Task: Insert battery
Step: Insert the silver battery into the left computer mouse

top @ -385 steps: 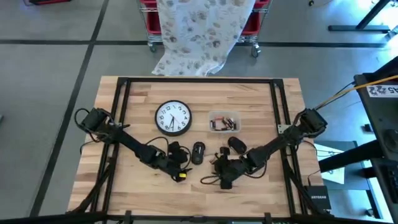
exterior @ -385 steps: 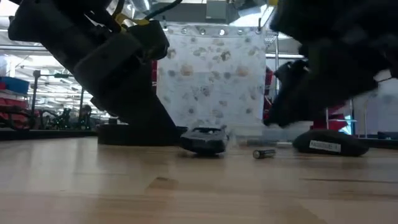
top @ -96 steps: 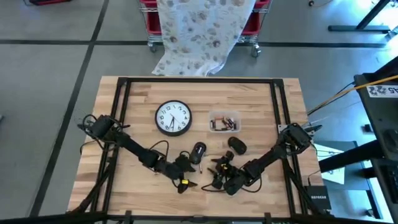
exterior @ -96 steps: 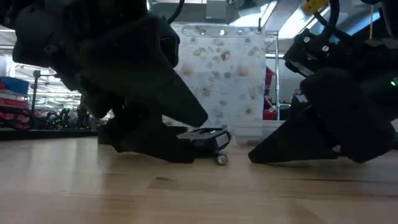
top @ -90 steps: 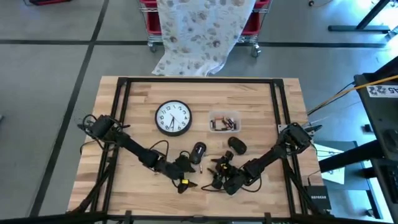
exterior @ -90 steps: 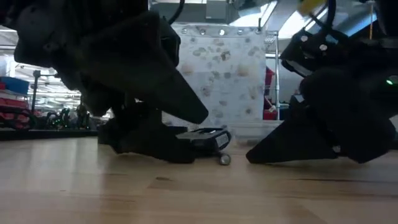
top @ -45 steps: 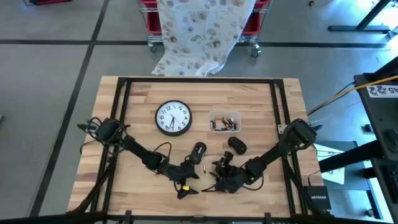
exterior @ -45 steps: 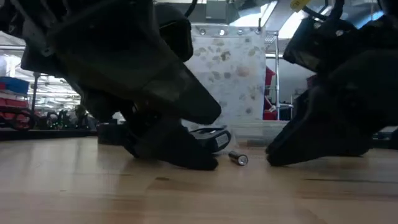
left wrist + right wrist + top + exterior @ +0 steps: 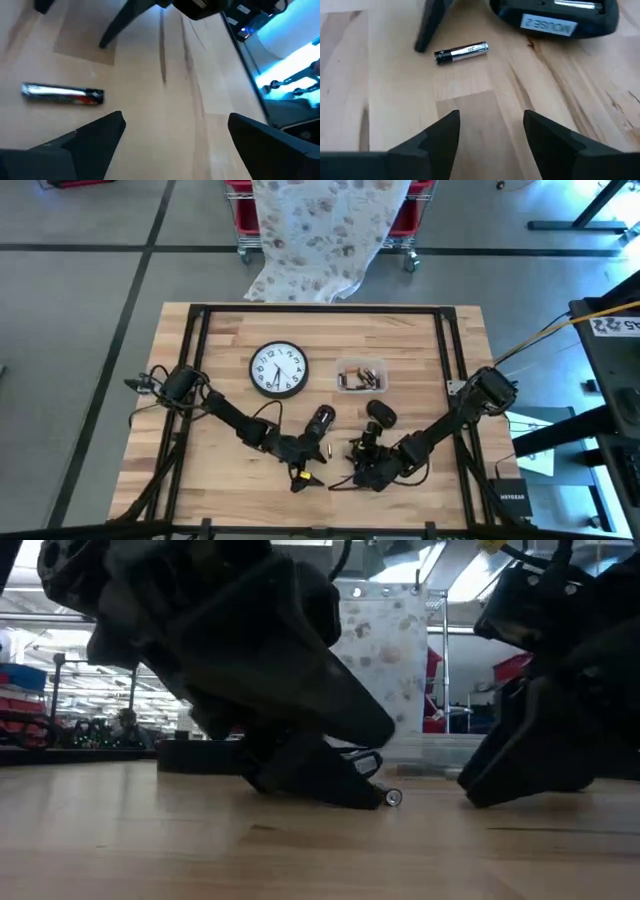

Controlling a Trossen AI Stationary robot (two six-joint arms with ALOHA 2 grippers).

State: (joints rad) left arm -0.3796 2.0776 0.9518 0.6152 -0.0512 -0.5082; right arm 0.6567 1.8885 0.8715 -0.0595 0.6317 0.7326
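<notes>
Battery lies loose before the empty, wide-spread left claw.

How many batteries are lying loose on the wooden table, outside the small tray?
1: the battery lies on the table between the two hands, beside the upturned mouse. Others may be hidden under the arms.

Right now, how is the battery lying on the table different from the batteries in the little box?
The loose battery lies alone on the table; the boxed batteries sit bunched in a clear box. The loose battery is near the open left gripper and right gripper; the boxed batteries are farther back, beside the clock. Neither is held.
</notes>
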